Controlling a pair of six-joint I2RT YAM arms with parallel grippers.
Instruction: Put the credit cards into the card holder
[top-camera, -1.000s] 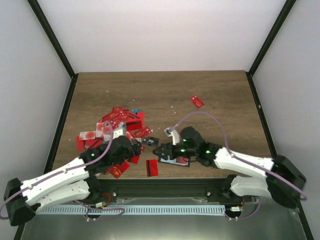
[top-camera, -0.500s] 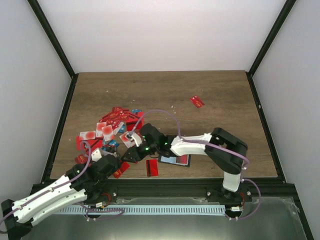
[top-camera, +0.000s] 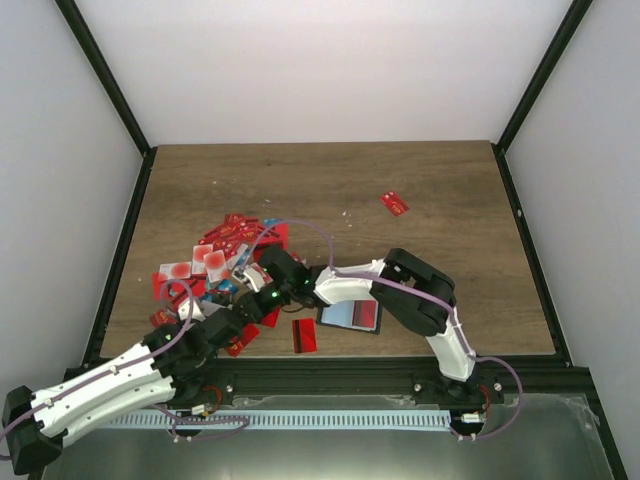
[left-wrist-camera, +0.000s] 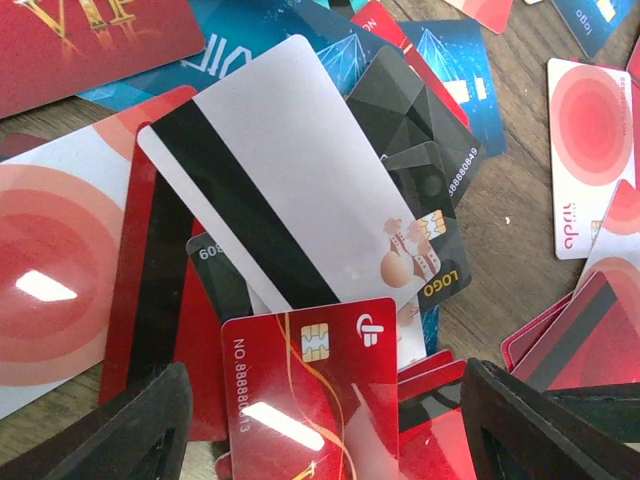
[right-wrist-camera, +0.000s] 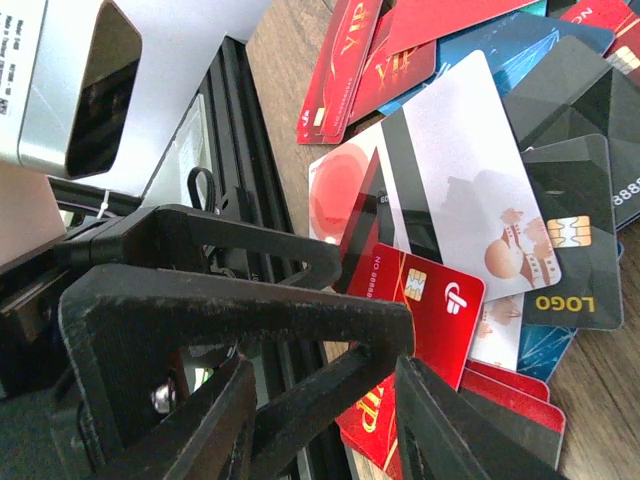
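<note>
My left pincer (left-wrist-camera: 325, 390) hangs low over the near edge of the heap of credit cards (top-camera: 225, 255). Its two fingers (left-wrist-camera: 140, 430) are spread wide and pinch nothing. Between them lies a red chip card (left-wrist-camera: 300, 360), face up.

To the right of this pincer, a red card with a dark stripe (top-camera: 303, 335) lies alone on the wooden surface (top-camera: 330, 190) near the front edge. Just right of that card sits the card holder (top-camera: 349, 314), black and flat, with a bluish-grey patch and a red patch showing on top. It is well to the right of both pincers and apart from the heap.

My right arm stretches leftward across the front. My right pincer (right-wrist-camera: 330, 400) sits just beyond the left one and a little to its right, facing it. Its fingers stand apart and grip nothing, and the left pincer's black finger frames fill much of the right wrist view.

Just beyond the chip card lies a white card with a black stripe (left-wrist-camera: 280, 200), with a black card marked LOGO (left-wrist-camera: 440, 235) touching its right side. Blue cards (left-wrist-camera: 450, 60) and more red ones lie further out in the heap.

Far beyond both pincers and off to the right, a lone red card (top-camera: 394, 203) rests by itself on the surface.
</note>
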